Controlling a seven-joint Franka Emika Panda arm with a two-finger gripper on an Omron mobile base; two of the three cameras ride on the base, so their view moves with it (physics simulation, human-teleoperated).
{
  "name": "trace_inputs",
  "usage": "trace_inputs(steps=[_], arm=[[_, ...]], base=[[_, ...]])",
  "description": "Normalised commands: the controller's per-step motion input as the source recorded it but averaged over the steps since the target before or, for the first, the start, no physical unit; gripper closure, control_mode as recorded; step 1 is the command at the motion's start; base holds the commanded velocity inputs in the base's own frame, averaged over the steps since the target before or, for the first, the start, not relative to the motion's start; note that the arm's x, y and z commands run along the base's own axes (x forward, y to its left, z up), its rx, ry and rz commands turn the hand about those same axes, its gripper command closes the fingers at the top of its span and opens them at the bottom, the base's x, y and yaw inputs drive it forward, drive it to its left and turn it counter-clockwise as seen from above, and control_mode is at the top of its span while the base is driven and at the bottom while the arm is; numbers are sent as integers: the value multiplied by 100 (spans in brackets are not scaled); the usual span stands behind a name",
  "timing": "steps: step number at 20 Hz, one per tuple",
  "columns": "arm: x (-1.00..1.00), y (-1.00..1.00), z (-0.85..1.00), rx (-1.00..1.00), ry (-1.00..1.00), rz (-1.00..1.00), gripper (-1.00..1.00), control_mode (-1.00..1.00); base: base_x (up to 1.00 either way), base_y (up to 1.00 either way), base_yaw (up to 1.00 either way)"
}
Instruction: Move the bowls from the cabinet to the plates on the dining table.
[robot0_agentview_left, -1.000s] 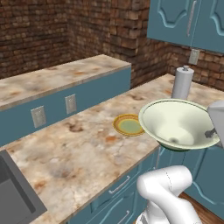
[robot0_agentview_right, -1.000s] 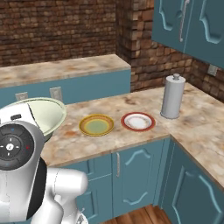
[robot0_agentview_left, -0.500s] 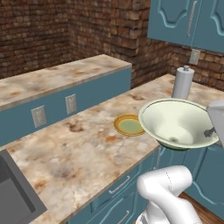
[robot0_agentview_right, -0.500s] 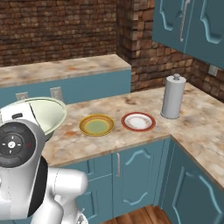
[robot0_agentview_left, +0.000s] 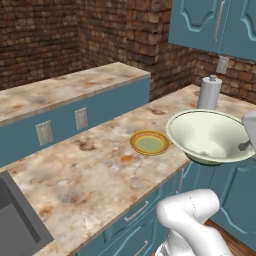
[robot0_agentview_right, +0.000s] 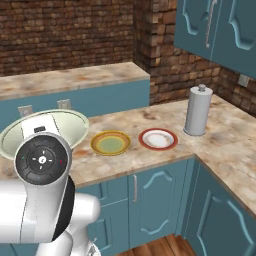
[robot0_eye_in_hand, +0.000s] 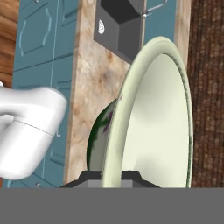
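One glossy round yellow-green bowl (robot0_agentview_left: 210, 135), rim clamped by pincer (robot0_eye_in_hand: 111, 175), over marbled counter (robot0_agentview_left: 90, 170).

We see the long counter with its beige marbled stone top blotched rust-orange (robot0_agentview_right: 150, 155) running above teal panelled fronts with silver handles. Directly on it lie a small flat round plate with a yellow-orange rim and pale green centre (robot0_agentview_right: 110, 143) and, just beside it and apart from it, a small flat round plate with a red rim (robot0_agentview_right: 157, 138). Farther toward the brick corner we find a grey upright cylinder with a knob on top (robot0_agentview_right: 197, 110) standing on the stone, and a dark recessed sink (robot0_agentview_left: 15, 225) is set into the top at the far end.
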Motion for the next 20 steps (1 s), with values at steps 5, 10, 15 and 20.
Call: trace_inputs(steps=[5, 10, 15, 20], arm=[[22, -26, 0, 0, 0, 0, 100, -100], [33, -13, 0, 0, 0, 0, 100, -100], [39, -4, -4, 0, 0, 0, 100, -100], [33, -8, -10, 0, 0, 0, 100, -100]], base=[[0, 0, 0], [0, 0, 0], [0, 0, 0], [0, 0, 0]])
